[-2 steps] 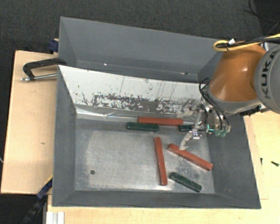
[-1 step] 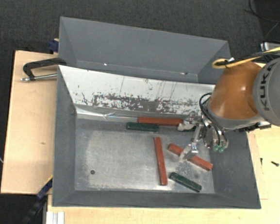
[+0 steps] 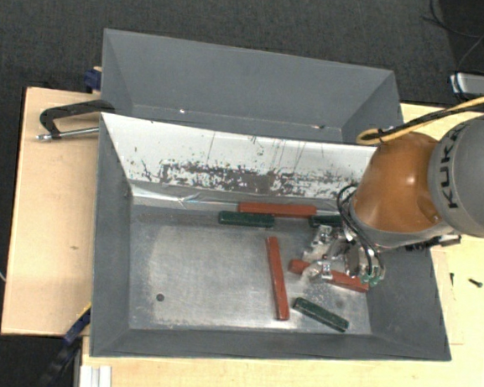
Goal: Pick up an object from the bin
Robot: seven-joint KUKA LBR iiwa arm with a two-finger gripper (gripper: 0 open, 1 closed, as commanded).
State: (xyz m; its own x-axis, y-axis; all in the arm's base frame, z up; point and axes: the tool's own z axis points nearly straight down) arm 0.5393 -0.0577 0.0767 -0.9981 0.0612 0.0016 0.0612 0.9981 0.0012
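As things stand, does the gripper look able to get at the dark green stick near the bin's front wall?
Probably yes. The dark green stick lies flat just below the gripper in the view, with nothing on top of it. The long red stick ends close beside it.

The arm angles down from the right, pincer low.

My bin is grey, its back wall speckled dark. Rear red bar, slanted red bar and short red bar: red. Rear green bar and front green bar: dark green. My wrist cover: orange.
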